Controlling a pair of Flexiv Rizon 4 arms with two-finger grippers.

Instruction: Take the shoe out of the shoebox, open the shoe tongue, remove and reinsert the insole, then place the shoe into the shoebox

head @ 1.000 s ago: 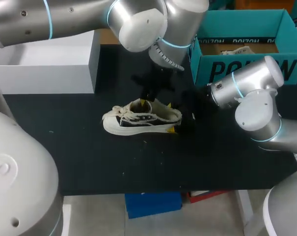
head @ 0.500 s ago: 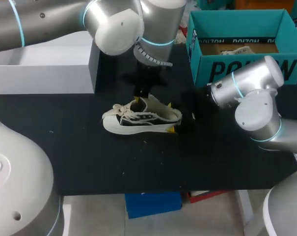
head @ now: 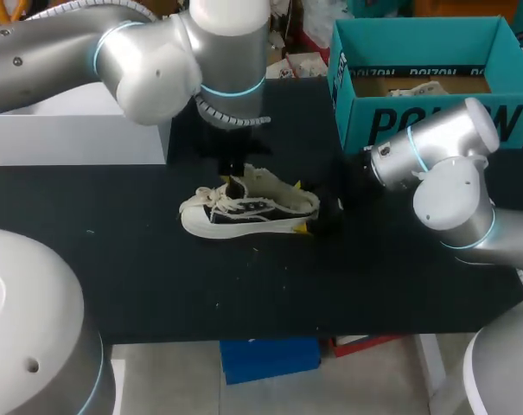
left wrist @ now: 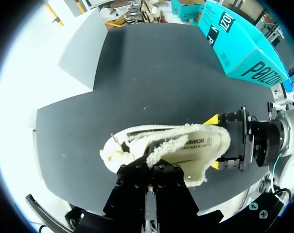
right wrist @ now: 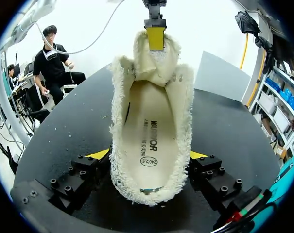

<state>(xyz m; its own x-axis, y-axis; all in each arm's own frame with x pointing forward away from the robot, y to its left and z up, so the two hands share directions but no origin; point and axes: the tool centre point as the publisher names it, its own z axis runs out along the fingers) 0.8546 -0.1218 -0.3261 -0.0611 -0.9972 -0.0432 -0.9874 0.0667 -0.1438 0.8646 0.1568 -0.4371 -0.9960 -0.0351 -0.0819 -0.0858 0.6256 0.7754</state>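
A cream low-top shoe (head: 248, 208) with a fleecy lining lies on its sole mid-table, toe toward my left. My left gripper (head: 237, 180) hangs over it, shut on the shoe tongue (left wrist: 161, 148), which stands lifted away from the opening (right wrist: 155, 60). My right gripper (head: 301, 206) is at the heel, its yellow tips (right wrist: 99, 154) pressed against both sides of the shoe (right wrist: 149, 111). The insole (right wrist: 149, 133) lies flat inside. The teal shoebox (head: 417, 117) stands open at the back right.
A white box (head: 79, 130) sits at the back left of the black table (head: 157, 277). The teal shoebox holds some paper (head: 417, 87). Bare tabletop lies in front of the shoe up to the near edge.
My left arm has swung to the left, drawing its gripper and the tongue toward the toe. The shoe and my right arm have stayed put.
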